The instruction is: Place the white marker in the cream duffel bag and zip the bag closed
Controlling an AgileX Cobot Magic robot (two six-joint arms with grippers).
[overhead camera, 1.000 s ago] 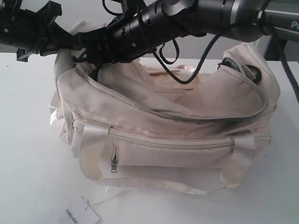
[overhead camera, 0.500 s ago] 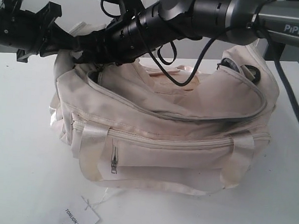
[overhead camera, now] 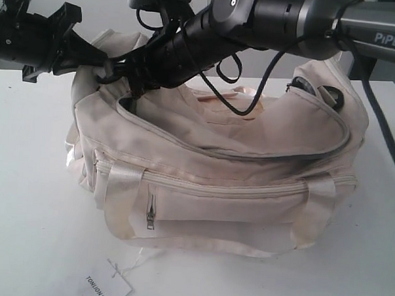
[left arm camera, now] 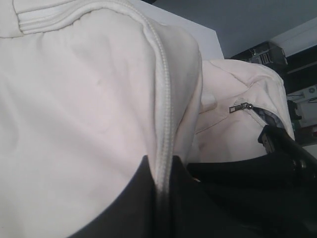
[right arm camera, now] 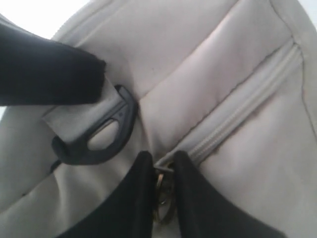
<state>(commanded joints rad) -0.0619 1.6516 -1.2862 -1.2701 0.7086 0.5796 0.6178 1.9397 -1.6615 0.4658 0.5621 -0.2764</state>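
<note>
A cream duffel bag sits on a white table, its long side facing the exterior camera. The main zip along the top gapes open, showing pale lining inside. A front pocket with a small metal zip tab runs across the near side, and a paper tag lies on the table just in front of the bag.

Both arms meet at the bag's left end. The left gripper has its black fingers pressed together on a fold of the bag's fabric, with a zipper seam running between them. The right arm reaches across from the right side of the scene to that same end. The right gripper has its two fingers drawn in to a narrow slit, with the metal zipper pull pinched between them at the end of the zip track. A black strap ring threaded with cream webbing sits just beside those fingers.

The white marker cannot be seen in any view, so its place cannot be told.
</note>
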